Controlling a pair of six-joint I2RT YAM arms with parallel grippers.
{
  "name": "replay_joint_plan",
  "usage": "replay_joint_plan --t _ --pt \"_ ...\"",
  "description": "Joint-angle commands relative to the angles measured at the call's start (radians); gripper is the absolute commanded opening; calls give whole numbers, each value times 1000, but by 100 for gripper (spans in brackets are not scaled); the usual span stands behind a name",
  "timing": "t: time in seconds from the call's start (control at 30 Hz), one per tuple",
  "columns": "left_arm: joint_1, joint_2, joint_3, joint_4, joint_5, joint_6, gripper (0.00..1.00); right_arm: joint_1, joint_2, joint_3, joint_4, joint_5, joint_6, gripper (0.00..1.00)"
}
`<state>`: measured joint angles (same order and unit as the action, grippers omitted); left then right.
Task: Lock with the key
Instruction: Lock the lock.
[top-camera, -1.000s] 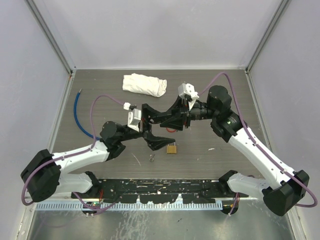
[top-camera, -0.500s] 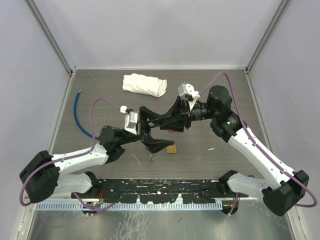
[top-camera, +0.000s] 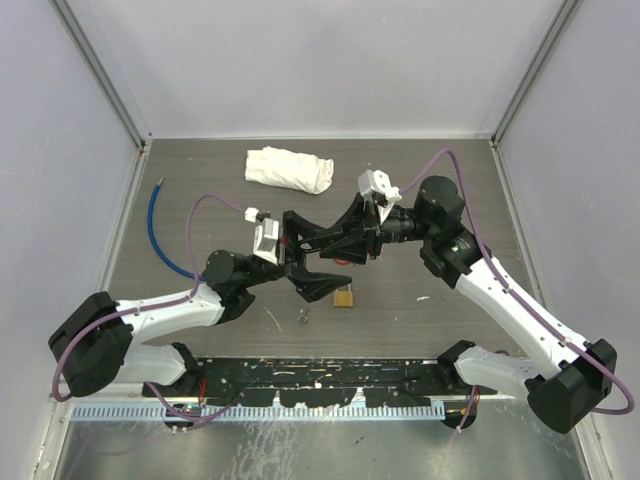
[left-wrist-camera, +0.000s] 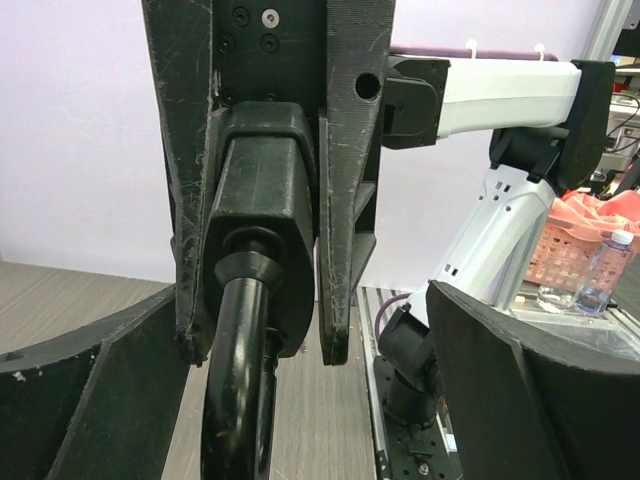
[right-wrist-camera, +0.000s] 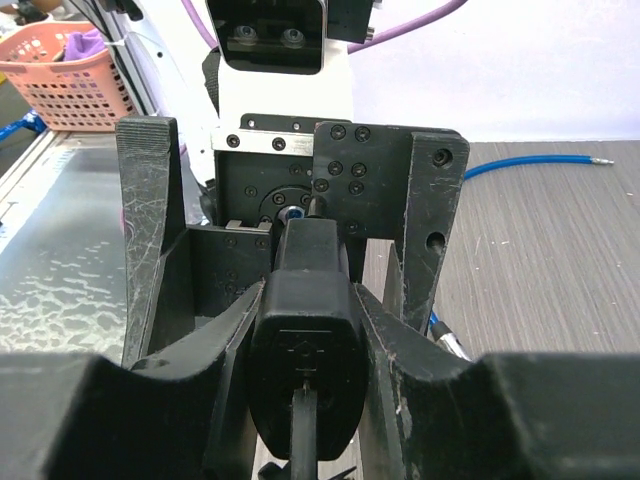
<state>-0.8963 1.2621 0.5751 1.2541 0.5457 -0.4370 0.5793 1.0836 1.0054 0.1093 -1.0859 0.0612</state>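
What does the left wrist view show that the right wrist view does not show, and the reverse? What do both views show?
Only the left wrist view shows a plastic bottle and the right arm's white links. Only the right wrist view shows the blue cable lying on the table and the left arm's wrist camera. Both views show the black padlock clamped in the right gripper, and a pink basket in the background.

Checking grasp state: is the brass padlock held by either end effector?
No, the brass padlock lies free on the table, just beside the left end effector.
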Motion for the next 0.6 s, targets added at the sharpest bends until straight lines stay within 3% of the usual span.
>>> replay_joint_plan --t 0.0,0.57 --pt "-36 40 112 96 18 -7 94 83 23 -21 -26 44 -65 1" --pt "-39 41 159 59 48 -13 91 144 109 -9 -96 64 -105 1"
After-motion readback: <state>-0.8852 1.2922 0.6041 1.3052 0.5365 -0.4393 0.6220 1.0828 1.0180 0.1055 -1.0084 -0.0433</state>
